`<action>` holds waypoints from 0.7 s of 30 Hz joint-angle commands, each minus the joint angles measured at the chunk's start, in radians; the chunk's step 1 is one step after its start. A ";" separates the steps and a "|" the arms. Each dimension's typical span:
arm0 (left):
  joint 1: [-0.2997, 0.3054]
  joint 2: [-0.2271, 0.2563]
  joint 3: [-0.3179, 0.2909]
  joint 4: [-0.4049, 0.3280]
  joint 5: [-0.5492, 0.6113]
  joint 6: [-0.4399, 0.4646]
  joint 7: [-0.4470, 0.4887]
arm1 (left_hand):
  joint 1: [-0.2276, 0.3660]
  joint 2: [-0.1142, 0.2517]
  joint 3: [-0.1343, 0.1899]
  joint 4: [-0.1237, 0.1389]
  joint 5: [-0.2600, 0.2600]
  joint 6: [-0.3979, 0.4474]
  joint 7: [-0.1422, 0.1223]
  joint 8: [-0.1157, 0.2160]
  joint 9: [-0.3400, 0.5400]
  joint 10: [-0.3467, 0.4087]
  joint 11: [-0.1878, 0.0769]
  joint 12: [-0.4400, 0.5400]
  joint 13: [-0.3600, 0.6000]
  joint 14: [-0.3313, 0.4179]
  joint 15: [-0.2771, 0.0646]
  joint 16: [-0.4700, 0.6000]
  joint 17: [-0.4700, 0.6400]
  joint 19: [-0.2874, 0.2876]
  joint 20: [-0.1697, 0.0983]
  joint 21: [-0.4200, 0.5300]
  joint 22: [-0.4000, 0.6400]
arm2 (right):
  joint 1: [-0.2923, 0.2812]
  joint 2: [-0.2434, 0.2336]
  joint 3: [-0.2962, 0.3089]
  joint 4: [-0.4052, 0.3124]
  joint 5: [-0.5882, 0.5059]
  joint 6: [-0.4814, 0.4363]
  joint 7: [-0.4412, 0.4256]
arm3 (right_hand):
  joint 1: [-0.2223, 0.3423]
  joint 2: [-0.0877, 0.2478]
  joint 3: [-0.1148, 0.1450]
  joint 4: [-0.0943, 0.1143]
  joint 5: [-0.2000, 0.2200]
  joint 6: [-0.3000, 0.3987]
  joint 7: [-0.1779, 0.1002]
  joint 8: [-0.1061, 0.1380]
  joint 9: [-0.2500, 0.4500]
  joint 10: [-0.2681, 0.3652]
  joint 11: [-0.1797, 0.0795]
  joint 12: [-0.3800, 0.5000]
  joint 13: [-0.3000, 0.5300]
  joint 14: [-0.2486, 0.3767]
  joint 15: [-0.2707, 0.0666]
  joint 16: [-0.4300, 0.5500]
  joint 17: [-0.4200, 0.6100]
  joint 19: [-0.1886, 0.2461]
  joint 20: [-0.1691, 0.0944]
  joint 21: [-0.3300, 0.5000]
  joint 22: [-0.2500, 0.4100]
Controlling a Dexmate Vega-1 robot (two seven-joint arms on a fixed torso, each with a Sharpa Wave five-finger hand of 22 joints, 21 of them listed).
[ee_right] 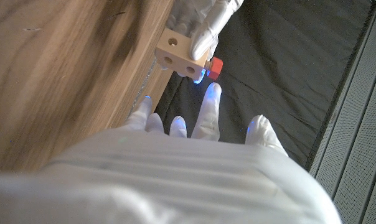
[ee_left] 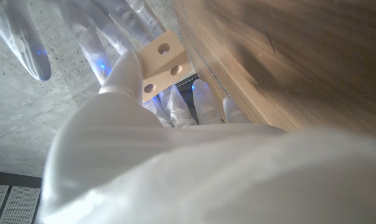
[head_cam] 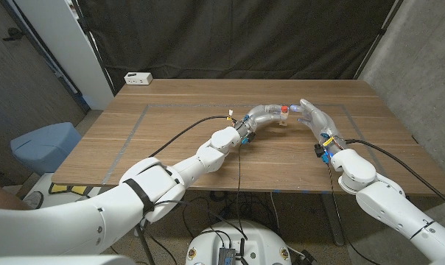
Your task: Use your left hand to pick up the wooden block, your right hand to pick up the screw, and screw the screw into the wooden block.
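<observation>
Holding the wooden block [head_cam: 281, 120] up lets the left hand [head_cam: 265, 116] present its holes; the right hand [head_cam: 312, 115], apparently empty, fingers spread beside the red screw [ee_right: 215, 65].

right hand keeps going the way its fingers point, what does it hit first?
Most likely the red screw sticking out of the wooden block held by the left hand; the right hand points at it, though depth is unclear.

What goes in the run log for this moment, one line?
left hand: holds pale wooden block with holes | red screw: at block | right hand: open beside it
</observation>
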 commanded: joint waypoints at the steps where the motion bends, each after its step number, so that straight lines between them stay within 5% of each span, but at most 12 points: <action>1: 0.006 0.008 0.004 -0.023 0.003 0.008 0.002 | -0.034 0.062 0.043 0.033 0.005 0.083 0.044 0.008 0.008 0.020 -0.005 0.037 0.105 0.009 -0.085 0.003 0.001 0.008 0.003 0.009 0.002 | 0.008 0.003 0.000 0.012 0.004 0.004 0.019 | 0.000 -0.011 0.003 0.005 0.000 -0.017 -0.005 -0.005 0.001 -0.017 0.011 -0.004 0.004 -0.014 0.007 -0.004 0.002 -0.002 -0.001 0.001 0.003; 21: 0.020 0.023 0.006 -0.063 0.008 0.023 0.011 | -0.034 0.062 0.042 0.033 0.005 0.083 0.046 0.008 0.008 0.020 -0.006 0.037 0.105 0.009 -0.086 0.004 0.002 0.007 0.003 0.009 0.002 | 0.040 -0.005 -0.023 0.040 0.020 0.008 0.074 | -0.016 -0.020 -0.005 0.010 0.002 -0.123 -0.018 -0.021 -0.001 -0.091 0.011 -0.011 0.004 -0.057 0.020 -0.011 0.005 -0.032 0.009 -0.004 0.004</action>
